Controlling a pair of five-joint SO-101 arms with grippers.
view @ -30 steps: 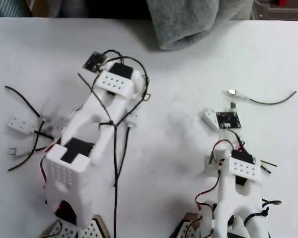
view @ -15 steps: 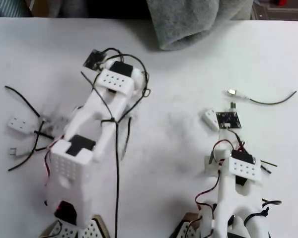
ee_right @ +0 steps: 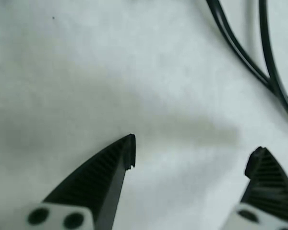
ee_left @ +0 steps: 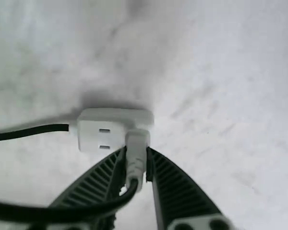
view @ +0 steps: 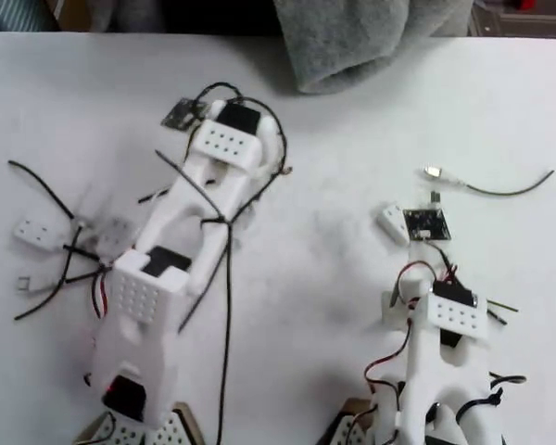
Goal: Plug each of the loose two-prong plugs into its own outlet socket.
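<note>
Plug (ee_left: 136, 142): white two-prong one, pinched in the left gripper (ee_left: 136, 152) with its nose right up against the outlet socket (ee_left: 105, 125), which lies flat on the table (ee_left: 221, 72).
Grip: the fingers (ee_left: 159, 168) are clamped on the plug's back end, so I'd say the arm can shove it straight into the socket face.
Seated?: honestly can't tell if the prongs are fully home, since the plug body hides its own slot. The slot pair next to it is free.
Socket cord (ee_left: 29, 132): runs off sideways, out of the gripper's way.
Right gripper (ee_right: 192, 152): fingers spread wide with nothing between them, parked low over the table near some black cables (ee_right: 240, 48).
Leftover: a loose cable end (view: 433, 172) lies on the right arm's side, well apart from the left arm. Looks like the next job.
</note>
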